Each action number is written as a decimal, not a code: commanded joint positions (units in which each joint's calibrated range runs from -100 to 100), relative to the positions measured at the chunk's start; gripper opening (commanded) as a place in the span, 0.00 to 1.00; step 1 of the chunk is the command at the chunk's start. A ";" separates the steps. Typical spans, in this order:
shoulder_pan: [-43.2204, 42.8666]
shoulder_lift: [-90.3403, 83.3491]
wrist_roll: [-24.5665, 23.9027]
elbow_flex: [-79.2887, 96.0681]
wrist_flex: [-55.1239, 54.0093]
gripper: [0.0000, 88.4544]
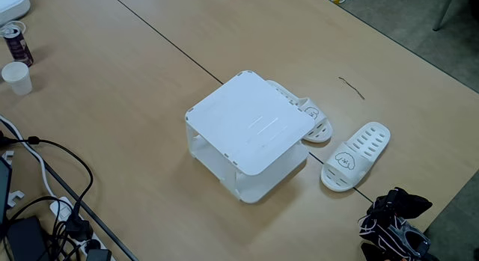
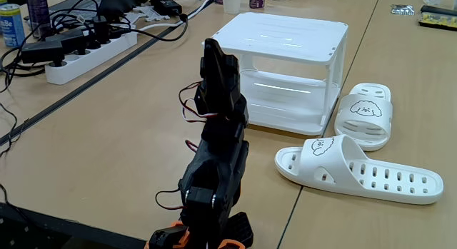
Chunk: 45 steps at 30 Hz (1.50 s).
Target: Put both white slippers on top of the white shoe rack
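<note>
Pale wooden tabletop in a fixed view: white shoe rack has a bare top; one slipper lies near it, another is tucked against it, risking a snag. From another fixed view, the gripper hangs folded, its opening hidden.

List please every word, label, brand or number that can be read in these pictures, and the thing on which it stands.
No text can be read.
White slippers: a puppy face drawing, no words.
Blue can: print too blurred to read.
Dark can: label too small to read.
White shoe rack: plain.
</note>
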 commanded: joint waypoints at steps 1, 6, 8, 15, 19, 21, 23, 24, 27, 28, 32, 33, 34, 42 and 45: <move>-0.57 0.35 0.42 0.36 -0.26 0.01; -0.57 0.35 0.42 0.36 -0.26 0.01; -0.57 0.35 0.42 0.36 -0.26 0.01; -0.57 0.35 0.42 0.36 -0.26 0.01; -0.57 0.35 0.42 0.36 -0.26 0.01; -0.57 0.35 0.42 0.36 -0.26 0.01; -0.57 0.35 0.42 0.36 -0.26 0.01; -0.57 0.35 0.42 0.36 -0.26 0.01; -0.57 0.35 0.42 0.36 -0.26 0.01; -0.57 0.35 0.42 0.36 -0.26 0.01; -0.57 0.35 0.42 0.36 -0.26 0.01; -0.57 0.35 0.42 0.36 -0.26 0.01; -0.57 0.35 0.42 0.36 -0.26 0.01; -0.57 0.77 0.42 0.36 -0.17 0.01; -0.57 1.02 0.42 0.36 4.92 0.01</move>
